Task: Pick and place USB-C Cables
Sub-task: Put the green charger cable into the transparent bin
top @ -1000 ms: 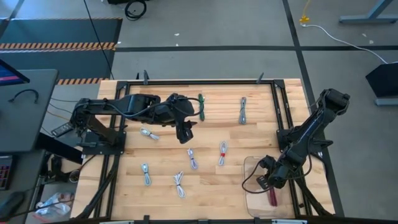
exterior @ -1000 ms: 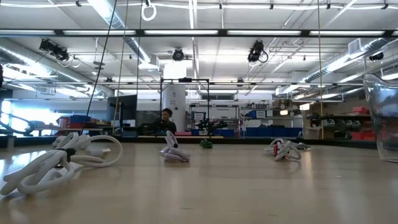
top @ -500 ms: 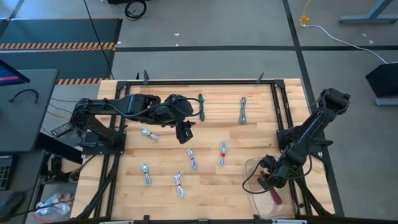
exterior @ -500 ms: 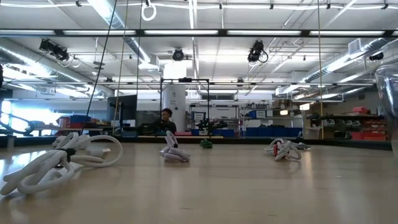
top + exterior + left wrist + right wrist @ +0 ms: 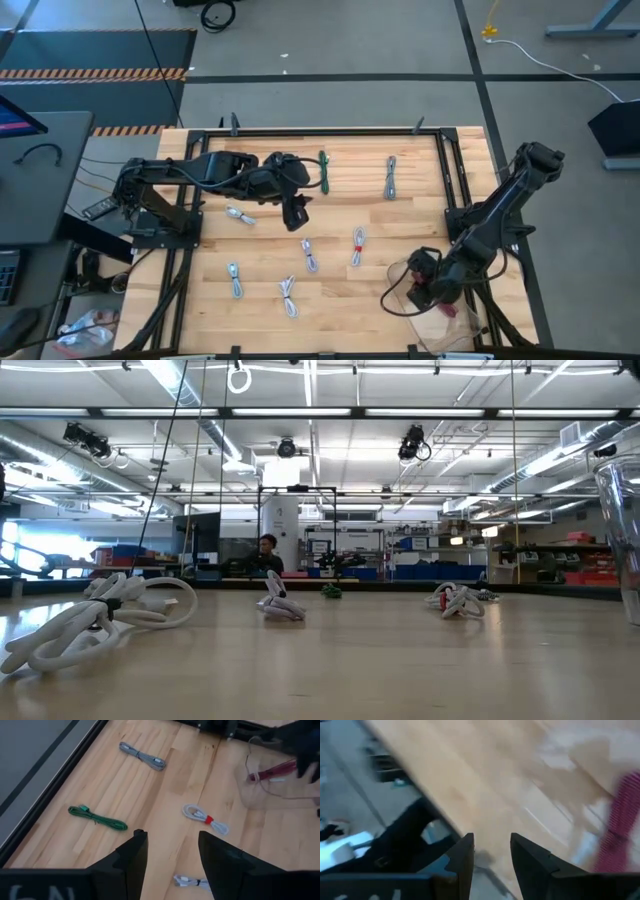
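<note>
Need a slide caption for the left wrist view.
Left claw open above green, grey and red-tied cables.

Grey concrete floor (image 5: pixel 330 40) with hazard-striped mat (image 5: pixel 95 73). Wooden desk (image 5: pixel 270 310), black frame. Behind: fluorescent ceiling strips (image 5: pixel 410 412), blue storage bins (image 5: pixel 430 571), seated person (image 5: pixel 266 552) far off.

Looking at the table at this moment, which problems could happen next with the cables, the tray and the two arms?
The clear plastic tray sits at the table's corner under the right gripper, whose fingers are open with nothing between them; the arm could nudge the tray off the edge. The red cable in it might spill out then. The open left gripper hovers between the grey cable with a red tie and a plain grey cable, so it may drag a neighbour.
</note>
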